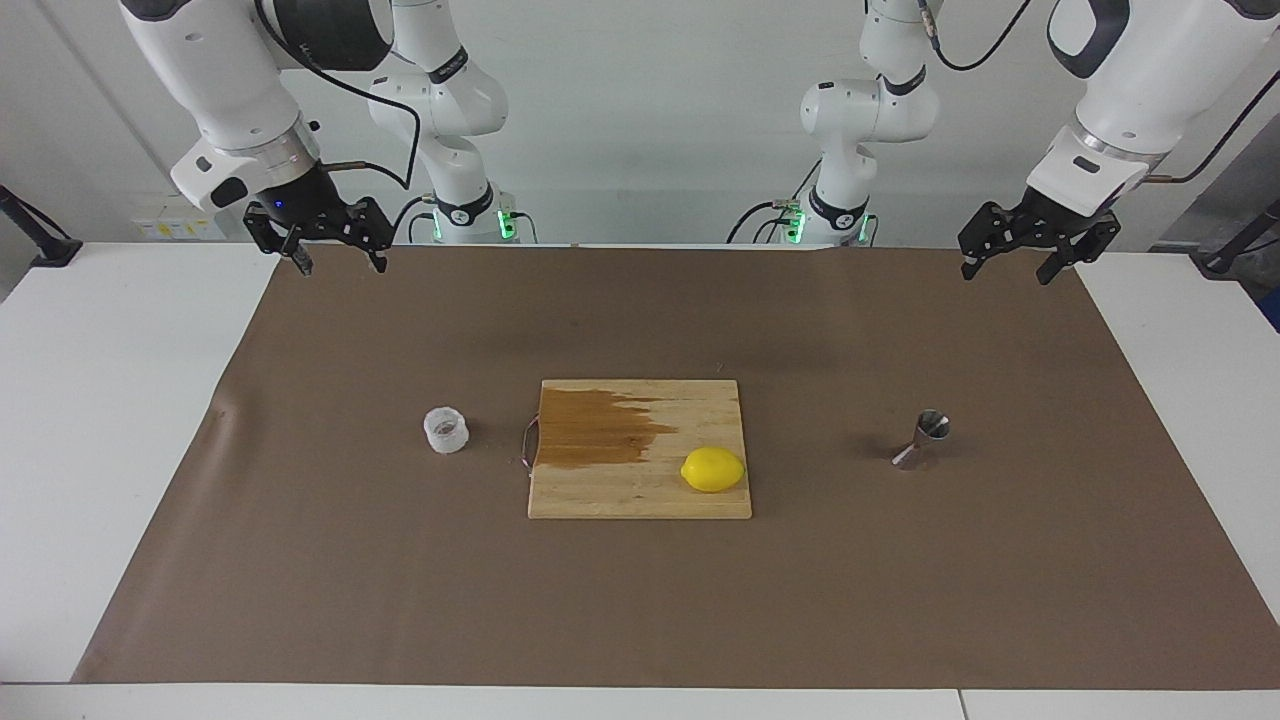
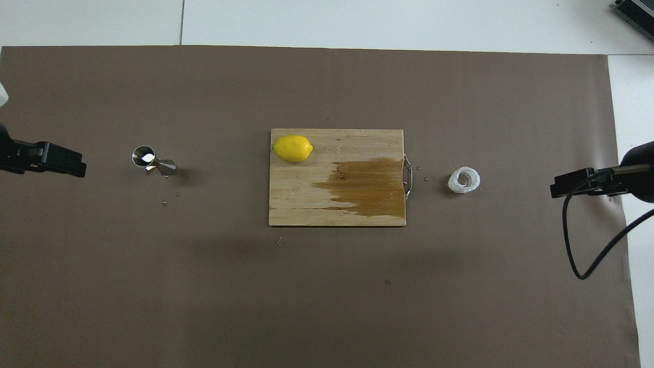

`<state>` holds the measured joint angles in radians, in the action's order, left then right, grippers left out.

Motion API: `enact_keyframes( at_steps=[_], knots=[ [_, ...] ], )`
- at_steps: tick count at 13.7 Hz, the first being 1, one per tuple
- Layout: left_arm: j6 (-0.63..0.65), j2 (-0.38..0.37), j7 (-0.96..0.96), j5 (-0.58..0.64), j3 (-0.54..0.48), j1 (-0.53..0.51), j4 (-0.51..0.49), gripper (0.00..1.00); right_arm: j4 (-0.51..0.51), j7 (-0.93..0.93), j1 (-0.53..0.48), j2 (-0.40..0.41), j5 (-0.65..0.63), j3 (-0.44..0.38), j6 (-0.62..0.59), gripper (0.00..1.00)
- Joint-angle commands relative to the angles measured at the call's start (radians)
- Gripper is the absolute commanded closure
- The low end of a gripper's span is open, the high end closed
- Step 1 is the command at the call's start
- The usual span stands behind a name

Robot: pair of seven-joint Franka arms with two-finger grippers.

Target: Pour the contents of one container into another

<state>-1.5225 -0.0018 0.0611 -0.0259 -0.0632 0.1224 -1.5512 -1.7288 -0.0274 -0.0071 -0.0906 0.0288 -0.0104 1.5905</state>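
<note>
Left end effector and right end effector: fingers spread, empty, raised. Cup contents unreadable; jigger untouched.

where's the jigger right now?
The jigger stands on the brown mat toward the left arm's end of the table, level with the cutting board and apart from it, untouched by either arm.

A plain pale grey wall fills the frame's top; below it, the white tabletop carries a broad brown paper sheet.
</note>
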Motion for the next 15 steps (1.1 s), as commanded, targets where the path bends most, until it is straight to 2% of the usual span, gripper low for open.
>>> enact_keyframes(
  at_steps=[1,5,10,13,15],
  knots=[
    [0.007,-0.027,-0.004,-0.008,-0.003,-0.004,-0.026,0.00,-0.009,0.004,-0.011,-0.011,0.022,0.004,-0.007,0.00],
    [0.010,-0.029,-0.006,-0.008,0.005,0.023,-0.026,0.00,-0.009,0.004,-0.011,-0.009,0.023,0.004,-0.007,0.00],
    [-0.018,-0.027,-0.009,-0.008,-0.003,0.005,-0.027,0.00,-0.009,0.004,-0.011,-0.011,0.023,0.004,-0.007,0.00],
    [-0.021,-0.040,-0.065,-0.008,-0.004,-0.013,-0.050,0.00,-0.009,0.004,-0.011,-0.009,0.022,0.004,-0.007,0.00],
    [-0.027,-0.081,-0.157,-0.031,-0.006,-0.033,-0.126,0.00,-0.009,0.004,-0.011,-0.009,0.022,0.004,-0.007,0.00]
  ],
)
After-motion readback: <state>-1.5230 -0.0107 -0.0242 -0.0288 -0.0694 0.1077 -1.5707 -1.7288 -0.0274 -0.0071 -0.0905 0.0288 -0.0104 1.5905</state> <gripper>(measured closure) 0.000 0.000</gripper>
